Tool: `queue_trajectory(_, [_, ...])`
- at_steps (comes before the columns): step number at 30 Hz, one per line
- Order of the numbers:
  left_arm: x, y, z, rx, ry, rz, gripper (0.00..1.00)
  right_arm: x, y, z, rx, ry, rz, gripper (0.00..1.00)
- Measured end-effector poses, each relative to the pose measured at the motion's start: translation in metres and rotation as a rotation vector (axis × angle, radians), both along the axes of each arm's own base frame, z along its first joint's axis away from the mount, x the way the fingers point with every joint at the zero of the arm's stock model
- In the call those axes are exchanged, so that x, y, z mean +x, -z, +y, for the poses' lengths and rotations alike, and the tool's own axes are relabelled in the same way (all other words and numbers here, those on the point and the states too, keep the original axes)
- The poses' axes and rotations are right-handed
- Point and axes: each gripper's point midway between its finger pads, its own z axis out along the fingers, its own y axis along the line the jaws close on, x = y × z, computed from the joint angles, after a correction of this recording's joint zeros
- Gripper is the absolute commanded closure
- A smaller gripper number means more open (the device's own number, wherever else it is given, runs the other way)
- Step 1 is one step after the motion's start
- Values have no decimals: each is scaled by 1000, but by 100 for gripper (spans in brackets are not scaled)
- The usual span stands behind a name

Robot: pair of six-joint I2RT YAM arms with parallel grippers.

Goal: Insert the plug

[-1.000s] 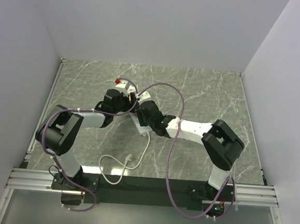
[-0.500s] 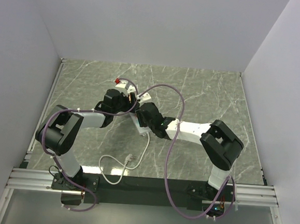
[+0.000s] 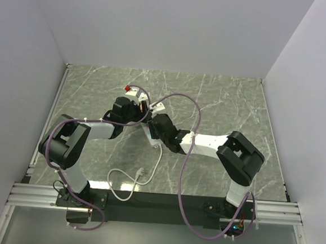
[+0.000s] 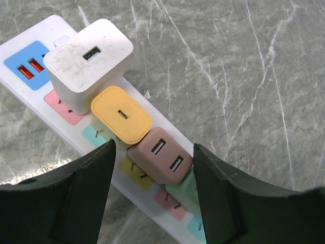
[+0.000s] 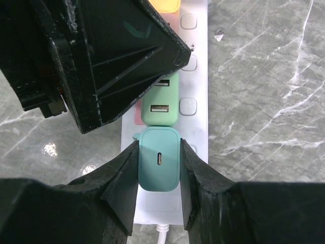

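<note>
A white power strip (image 4: pixel 30 48) lies on the marble table with a white charger (image 4: pixel 89 58), a yellow one (image 4: pixel 122 114), a pink one (image 4: pixel 160 155) and a light green one (image 5: pixel 159 104) plugged in a row. My right gripper (image 5: pixel 159 162) is shut on a teal plug (image 5: pixel 159 152), which stands on the strip right next to the light green charger; whether it is fully seated is hidden. My left gripper (image 4: pixel 152 152) is open, its fingers either side of the pink charger and over the strip. In the top view both grippers (image 3: pixel 138 111) (image 3: pixel 157 126) meet over the strip (image 3: pixel 149 137).
The strip's white cable (image 3: pixel 151 169) loops toward the near edge of the table. The strip's red USB ports show at its far end. My left gripper's black finger (image 5: pixel 101 56) fills the upper left of the right wrist view.
My right arm's forearm and wrist have shifted slightly toward the left and near side. The left arm has not moved.
</note>
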Motion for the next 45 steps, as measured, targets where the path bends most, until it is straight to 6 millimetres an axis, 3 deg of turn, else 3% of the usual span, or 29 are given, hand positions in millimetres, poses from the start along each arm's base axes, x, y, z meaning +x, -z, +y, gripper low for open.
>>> queue_trajectory(22, [0,1,0,4,0,0,32,-6,17,6,26,34,-12,100])
queue_trajectory(31, [1,1,4,7,-10,4,30,-4,4,15,44,38,-17,100])
queue_trajectory(34, [1,1,5,9,-15,6,27,-4,3,15,30,42,-7,87])
queue_trajectory(37, [-2,1,6,10,-17,16,23,-7,1,13,16,39,8,66])
queue_trajectory(41, [-4,-2,6,9,-18,20,18,-14,-1,8,-5,26,31,50])
queue_trajectory(45, [-5,-7,8,8,-25,11,14,-28,14,-5,-66,5,85,40])
